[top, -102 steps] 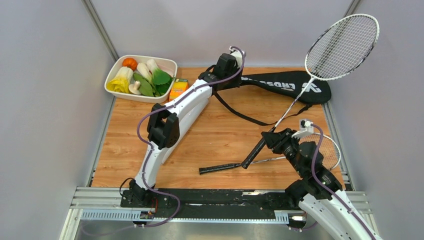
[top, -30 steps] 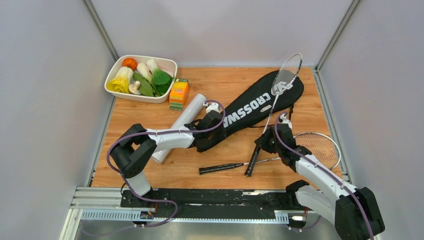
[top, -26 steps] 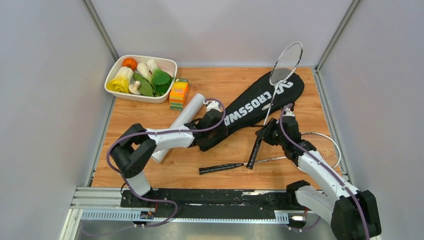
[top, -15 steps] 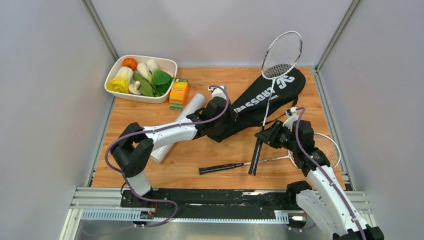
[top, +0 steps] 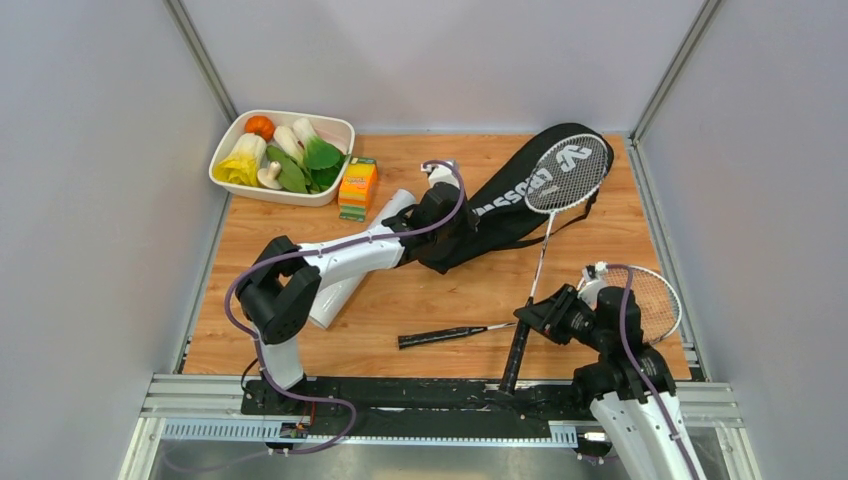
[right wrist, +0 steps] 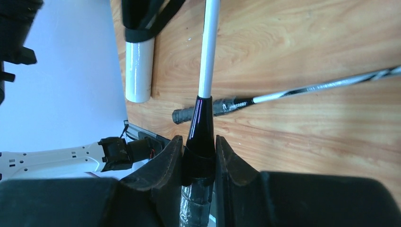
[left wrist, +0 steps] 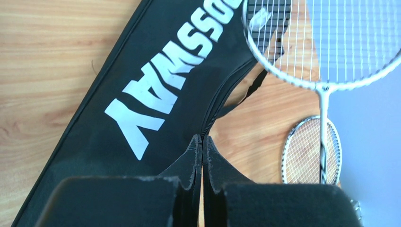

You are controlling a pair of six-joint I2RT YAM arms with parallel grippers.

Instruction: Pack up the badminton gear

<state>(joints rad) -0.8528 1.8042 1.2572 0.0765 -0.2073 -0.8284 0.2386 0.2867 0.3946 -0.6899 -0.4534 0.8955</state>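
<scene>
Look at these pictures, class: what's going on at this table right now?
The right pincer grips one racket by its black handle, its head over the wide end of the black CROSSWAY bag. The left pincer is shut on the bag's zip edge. The second racket and the white tube lie on the table.

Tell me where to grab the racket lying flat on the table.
Its black handle, from straight above, fingers across its width. It lies flat on the table, left end free; the racket in the right gripper crosses over the thin shaft, and the head sits beside that arm.
</scene>
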